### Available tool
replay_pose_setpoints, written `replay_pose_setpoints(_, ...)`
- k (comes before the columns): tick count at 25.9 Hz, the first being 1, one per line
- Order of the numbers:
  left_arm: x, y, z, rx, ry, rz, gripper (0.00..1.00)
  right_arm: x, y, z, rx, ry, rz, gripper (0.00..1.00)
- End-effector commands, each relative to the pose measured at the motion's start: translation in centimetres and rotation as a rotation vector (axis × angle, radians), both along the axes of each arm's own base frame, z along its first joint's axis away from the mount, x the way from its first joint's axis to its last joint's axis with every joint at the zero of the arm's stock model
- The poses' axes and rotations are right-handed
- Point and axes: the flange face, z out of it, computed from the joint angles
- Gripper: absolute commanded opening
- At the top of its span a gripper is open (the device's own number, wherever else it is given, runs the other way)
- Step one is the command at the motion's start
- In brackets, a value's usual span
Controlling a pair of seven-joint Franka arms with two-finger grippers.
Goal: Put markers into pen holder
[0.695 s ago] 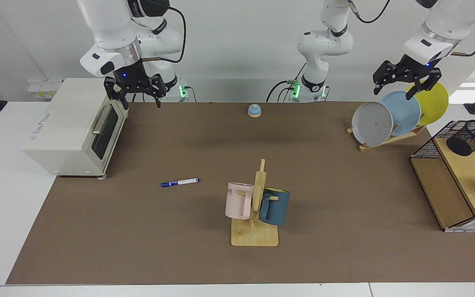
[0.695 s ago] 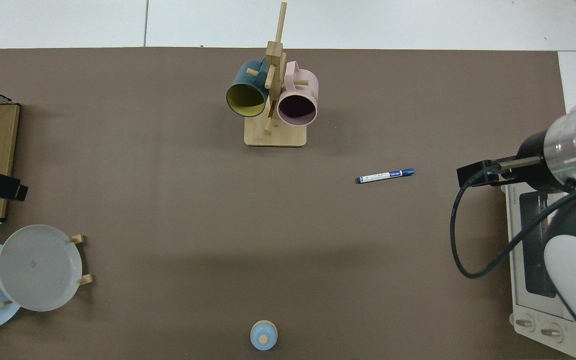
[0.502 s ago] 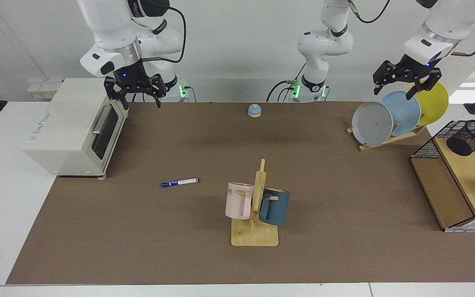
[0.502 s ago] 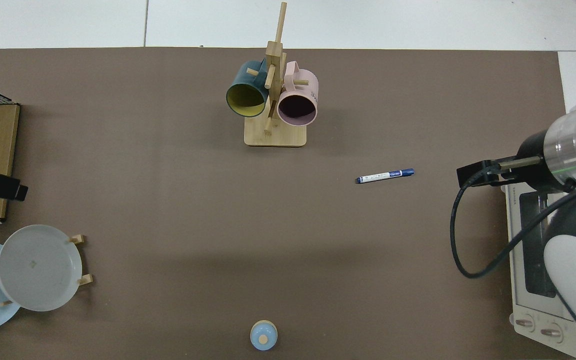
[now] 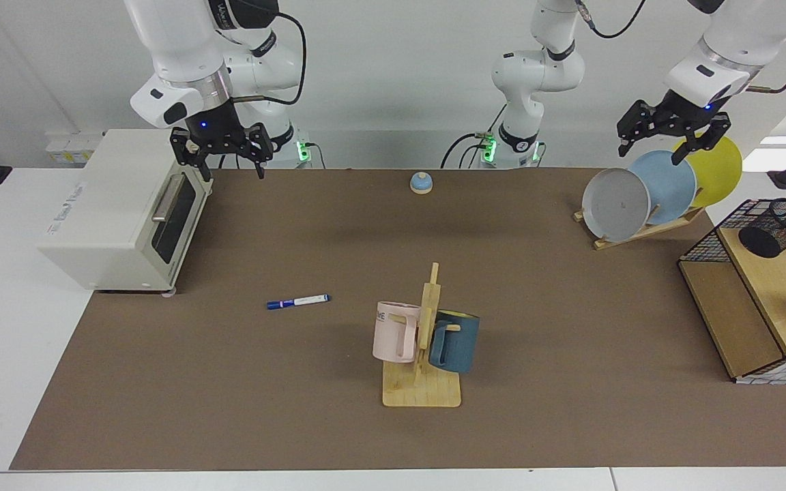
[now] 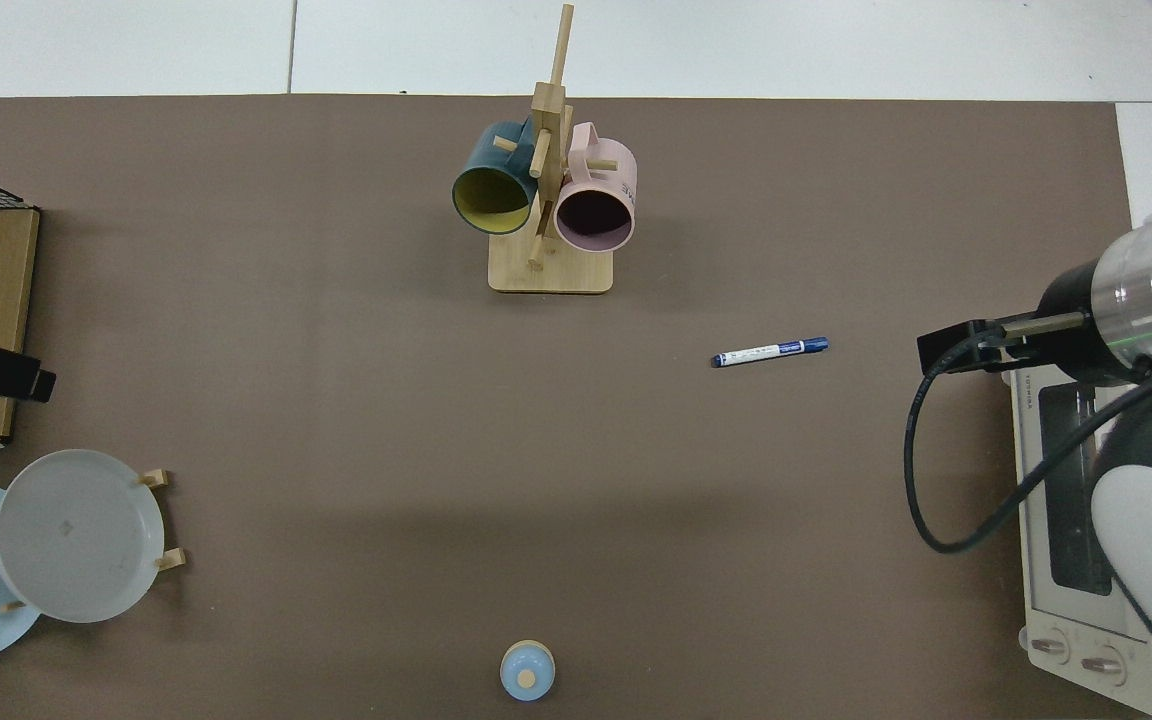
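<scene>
My right gripper (image 5: 226, 158) hangs spread and empty by the toaster oven (image 5: 120, 208), my left gripper (image 5: 666, 140) likewise, waiting over the plate rack (image 5: 638, 228); the marker (image 5: 297, 301), flat on the mat, could roll from a skewed pinch, far from the pen holder (image 5: 778, 227).

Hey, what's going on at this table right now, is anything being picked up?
Nothing is held yet. The marker lies flat on the mat, right of the mug rack. The right hand hangs open above the toaster oven, well back from the marker. The left hand waits open over the plates. The pen holder sits upright on the shelf, with no marker visible in it.
</scene>
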Motion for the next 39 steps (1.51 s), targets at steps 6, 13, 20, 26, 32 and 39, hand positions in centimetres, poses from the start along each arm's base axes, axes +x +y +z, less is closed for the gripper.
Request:
replay_pose_setpoints(6, -0.9, 0.0, 0.1, 0.002, 0.007, 0.009, 1.0, -0.8, -0.8, -0.9, 0.015, 0.002, -0.225, 1.0)
replay_pose_setpoints(13, -0.9, 0.0, 0.0, 0.002, 0.008, 0.007, 1.0, -0.1, 0.8, -2.3, 0.046, 0.002, -0.591, 1.0)
replay_pose_setpoints(20, -1.1, 0.3, 0.0, 0.002, 0.008, 0.011, 1.0, 1.9, 2.9, -6.1, 0.086, -0.002, -0.993, 1.0)
replay_pose_setpoints(26, -1.1, 0.3, 0.0, 0.002, 0.008, 0.011, 1.0, 4.0, 3.9, -10.1, 0.081, 0.033, -1.217, 1.0)
replay_pose_setpoints(32, -1.2, 0.3, 0.1, 0.002, 0.008, 0.012, 1.0, 6.1, 4.2, -15.3, 0.051, 0.071, -1.35, 1.0)
replay_pose_setpoints(39, -1.5, 0.3, -0.3, 0.001, 0.017, 0.011, 1.0, 7.9, 3.8, -20.2, 0.059, 0.088, -1.477, 1.0)
